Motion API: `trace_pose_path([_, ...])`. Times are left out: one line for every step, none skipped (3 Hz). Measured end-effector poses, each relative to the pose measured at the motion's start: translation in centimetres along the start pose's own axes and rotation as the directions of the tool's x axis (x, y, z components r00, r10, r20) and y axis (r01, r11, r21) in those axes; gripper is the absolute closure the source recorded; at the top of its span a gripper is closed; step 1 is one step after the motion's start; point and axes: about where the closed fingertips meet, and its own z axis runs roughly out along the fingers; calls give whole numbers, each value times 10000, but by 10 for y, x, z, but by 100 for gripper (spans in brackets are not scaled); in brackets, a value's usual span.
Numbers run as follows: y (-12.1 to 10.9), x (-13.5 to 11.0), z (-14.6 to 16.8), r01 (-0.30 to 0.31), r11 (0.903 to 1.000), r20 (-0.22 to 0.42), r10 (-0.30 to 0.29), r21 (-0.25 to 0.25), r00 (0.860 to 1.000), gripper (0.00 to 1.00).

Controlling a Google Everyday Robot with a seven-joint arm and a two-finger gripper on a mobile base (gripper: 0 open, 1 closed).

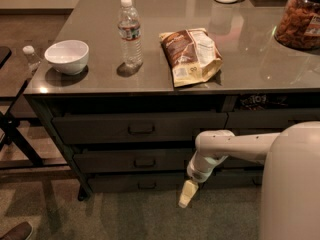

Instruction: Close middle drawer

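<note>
Shows the pincer (186,194) hanging low near the floor (125,216); cannot tell whether wide or narrow. Places the middle drawer (115,161) up and left of it, front seemingly shut.

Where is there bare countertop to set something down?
Free: the back left stretch behind the bowl and water bottle, and the wide patch between the chip bag and the jar. Tighter between bottle and bag. The end effector hangs off the counter, below the right end of the middle drawer.

Glossy tabletop (250,59); plastic claw (186,194) below middle drawer (125,160)
</note>
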Motion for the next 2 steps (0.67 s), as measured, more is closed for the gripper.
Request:
trace_pose_path([0, 0, 0, 0, 10000, 0, 0, 0, 10000, 0])
trace_pose_path([0, 0, 0, 0, 10000, 0, 0, -1, 10000, 10])
